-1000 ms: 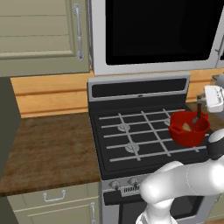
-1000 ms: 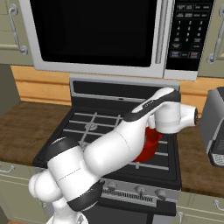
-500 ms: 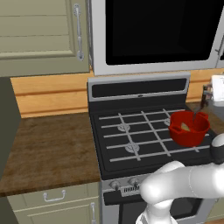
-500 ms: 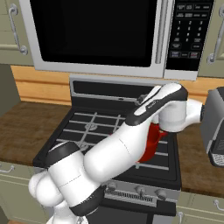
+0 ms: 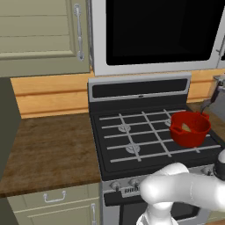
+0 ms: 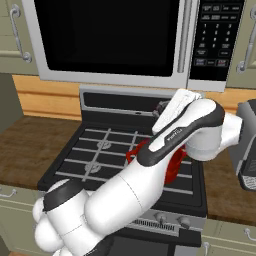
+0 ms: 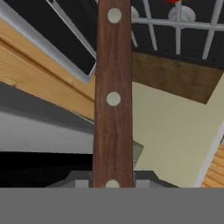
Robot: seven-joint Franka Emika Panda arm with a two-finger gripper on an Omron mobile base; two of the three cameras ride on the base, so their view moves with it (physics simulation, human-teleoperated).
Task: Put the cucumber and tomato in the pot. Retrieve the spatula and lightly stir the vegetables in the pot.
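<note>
Reddish-brown spatula (image 7: 113, 96) handle runs up the hand view, claw apparently gripping it, fingertips hidden. Pot (image 5: 189, 128) on stove front-right burner, pale vegetable inside. Step: retrieval done. Next: carry blade over the pot, lower, stir gently.

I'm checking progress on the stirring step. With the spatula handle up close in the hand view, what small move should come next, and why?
Probably swing the hand back left over the pot and lower the blade in. The spatula handle fills the hand view's centre, apparently held, while the pot sits on the stove's right front burner with something pale yellow-green inside. Whether both vegetables are in there is unclear.
</note>
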